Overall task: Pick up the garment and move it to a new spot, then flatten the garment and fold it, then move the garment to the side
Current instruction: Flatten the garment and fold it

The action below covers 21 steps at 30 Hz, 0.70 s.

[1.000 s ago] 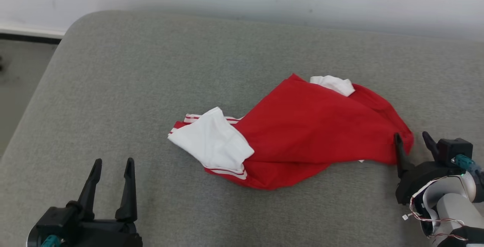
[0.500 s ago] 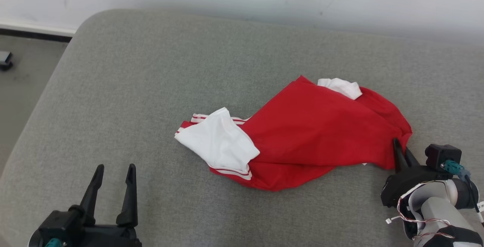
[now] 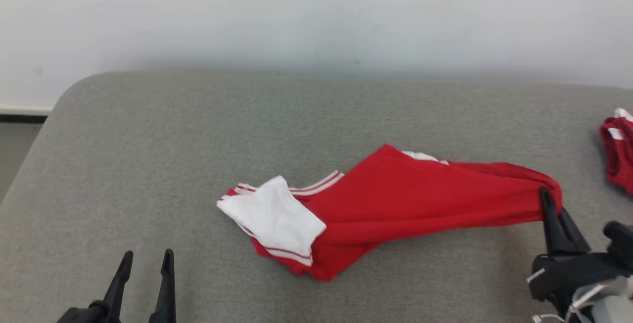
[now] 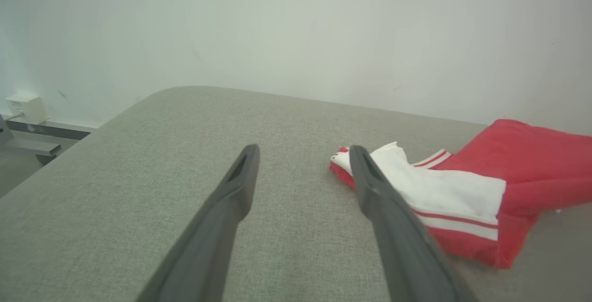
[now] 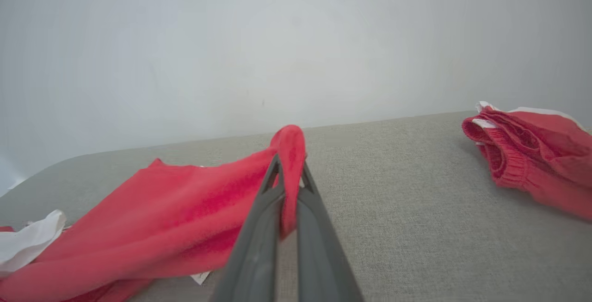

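Red-and-white garment (image 3: pixel 395 199) lies on grey cushion (image 3: pixel 173 130), middle of head view. Its right end is lifted and pinched between pressed-together fingers of right gripper (image 3: pixel 545 194), lower right. Right wrist view: red cloth is pinched between both tips. Left gripper (image 3: pixel 148 256) at lower left, 2 fingers spread, holding nothing, apart from white end of garment. Its base is cut off by bottom edge. 2nd red cloth (image 3: pixel 617 155) at right edge, partly cut off.
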Tool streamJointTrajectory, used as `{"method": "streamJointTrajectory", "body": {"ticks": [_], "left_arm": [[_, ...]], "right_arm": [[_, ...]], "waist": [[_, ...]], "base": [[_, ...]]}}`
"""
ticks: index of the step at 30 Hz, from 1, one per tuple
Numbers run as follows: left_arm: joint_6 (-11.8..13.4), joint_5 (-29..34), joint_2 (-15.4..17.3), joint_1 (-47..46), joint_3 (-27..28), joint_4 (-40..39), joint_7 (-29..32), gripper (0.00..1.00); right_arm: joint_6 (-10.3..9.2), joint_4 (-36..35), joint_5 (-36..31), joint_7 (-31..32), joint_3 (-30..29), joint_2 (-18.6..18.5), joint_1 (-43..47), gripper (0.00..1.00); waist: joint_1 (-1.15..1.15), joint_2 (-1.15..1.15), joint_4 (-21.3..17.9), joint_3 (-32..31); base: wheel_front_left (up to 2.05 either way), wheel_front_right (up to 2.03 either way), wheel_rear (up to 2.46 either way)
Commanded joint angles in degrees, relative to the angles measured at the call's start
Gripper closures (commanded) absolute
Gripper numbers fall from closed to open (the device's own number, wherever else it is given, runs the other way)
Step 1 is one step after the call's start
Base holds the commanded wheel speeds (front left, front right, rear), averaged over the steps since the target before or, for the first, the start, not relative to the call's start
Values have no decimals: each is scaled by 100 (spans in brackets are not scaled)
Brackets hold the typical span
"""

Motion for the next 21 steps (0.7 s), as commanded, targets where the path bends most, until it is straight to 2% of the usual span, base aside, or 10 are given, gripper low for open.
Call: {"method": "streamJointTrajectory", "body": {"ticks": [1,6,12,16,21], "left_arm": [[4,32,-14,117,34,-26,1,0],[4,56,-54,182,44,-52,1,0],[4,34,-86,82,-22,-69,1,0],[4,1,-109,-25,-108,-18,1,0],[4,-31,-128,-170,-213,12,1,0]], "right_arm": [[3,-321,30,74,-98,-161,252,100],[3,-1400,119,426,-702,-288,919,100],[4,-2450,-48,1000,-1304,-37,1316,100],[4,-2628,-259,1241,-1326,124,1033,100],[4,-2265,-511,1376,-1231,141,239,100]], "waist": [[1,0,-315,-232],[1,0,-418,-256],[1,0,-380,-147],[1,0,-221,-68],[1,0,100,68]], "base": [[0,0,0],[0,0,0],[0,0,0],[0,0,0],[0,0,0]]}}
